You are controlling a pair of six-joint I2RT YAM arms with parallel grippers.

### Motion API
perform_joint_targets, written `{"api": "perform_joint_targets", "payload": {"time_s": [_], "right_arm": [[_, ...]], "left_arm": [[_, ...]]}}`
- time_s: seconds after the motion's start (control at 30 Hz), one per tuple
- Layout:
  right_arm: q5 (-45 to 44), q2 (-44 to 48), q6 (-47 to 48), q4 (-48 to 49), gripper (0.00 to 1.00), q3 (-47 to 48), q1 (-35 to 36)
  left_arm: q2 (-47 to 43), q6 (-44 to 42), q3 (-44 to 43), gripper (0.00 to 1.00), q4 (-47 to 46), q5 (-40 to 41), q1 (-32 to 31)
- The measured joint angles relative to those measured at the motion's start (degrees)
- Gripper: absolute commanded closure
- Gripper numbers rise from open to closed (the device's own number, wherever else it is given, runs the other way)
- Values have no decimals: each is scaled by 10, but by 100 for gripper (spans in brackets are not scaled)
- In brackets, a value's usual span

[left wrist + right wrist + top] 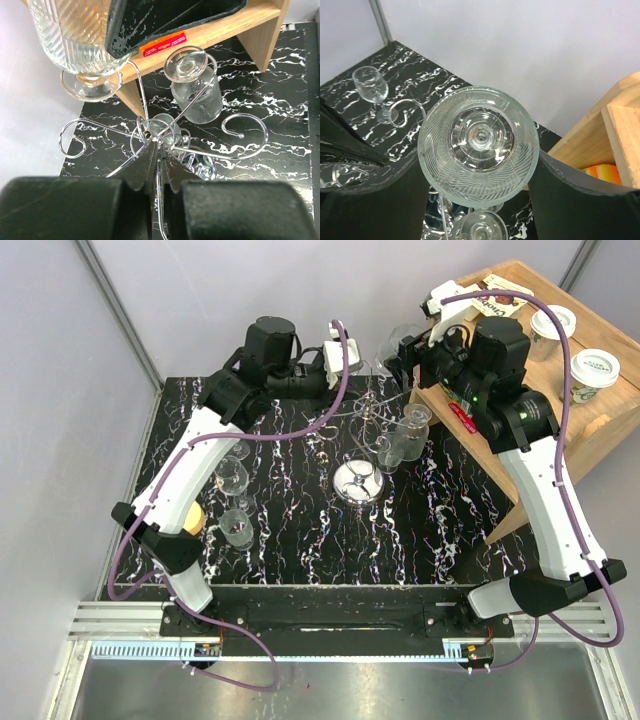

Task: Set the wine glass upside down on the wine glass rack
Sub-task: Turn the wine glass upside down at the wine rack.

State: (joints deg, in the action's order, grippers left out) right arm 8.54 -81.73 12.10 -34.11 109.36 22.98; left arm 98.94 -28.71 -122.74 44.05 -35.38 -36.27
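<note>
The wine glass rack (360, 478) is chrome wire with a round mirror base and curled arms (245, 131). My left gripper (159, 150) is shut on one of its wire arms beside the hub; in the top view it (352, 368) sits above the rack's back. My right gripper (402, 350) is shut on a ribbed wine glass (479, 145) held by the bowl, rim toward its camera. The glass's foot (92, 85) is close to a rack curl. Another glass (196, 97) hangs upside down on the rack, foot up.
A wooden shelf (560, 410) stands at the right with paper cups (596, 370) on top. Small wine glasses (232, 476) stand on the left of the black marble table (300, 550); one shows in the right wrist view (370, 85).
</note>
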Motion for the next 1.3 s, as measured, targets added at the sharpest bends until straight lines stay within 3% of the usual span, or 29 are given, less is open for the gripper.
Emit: {"api": "perform_joint_targets", "payload": {"time_s": [0.13,0.23,0.57,0.83,1.3], "right_arm": [[35,4,-25,-7,89,7,0],[73,7,-48,-21,89,7,0],[187,26,-97,-35,89,5,0],[241,27,-120,-37,89,6,0],[289,27,-138,-37,90,6,0]], "left_arm": [[0,23,-10,65,-13,-48,18],[0,48,-10,54,-23,-105,47],[-33,35,24,37,-21,-204,76],[-41,30,39,32,-22,-246,78],[-41,55,43,32,-61,-246,82]]}}
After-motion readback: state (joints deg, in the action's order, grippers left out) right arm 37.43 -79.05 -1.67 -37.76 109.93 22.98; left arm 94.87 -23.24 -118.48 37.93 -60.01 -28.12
